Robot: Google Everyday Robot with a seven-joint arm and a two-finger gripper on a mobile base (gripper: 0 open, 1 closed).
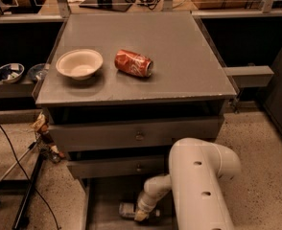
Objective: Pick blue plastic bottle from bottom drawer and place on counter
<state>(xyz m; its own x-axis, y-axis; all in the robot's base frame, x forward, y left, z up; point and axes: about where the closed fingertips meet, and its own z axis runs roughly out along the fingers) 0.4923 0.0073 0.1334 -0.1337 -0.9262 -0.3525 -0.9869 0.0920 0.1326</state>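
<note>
gripper is down in the bottom drawer, right on the blue plastic bottle lying on its side, can't tell if it's clamped, and honestly a loose hold could drop it on the lift to the desk

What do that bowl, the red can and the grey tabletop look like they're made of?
The bowl looks like matte off-white paper or foam. The red can seems thin metal: dented and glossy. The counter appears to be smooth grey laminate or painted metal. The gripper is down in the bottom drawer.
</note>
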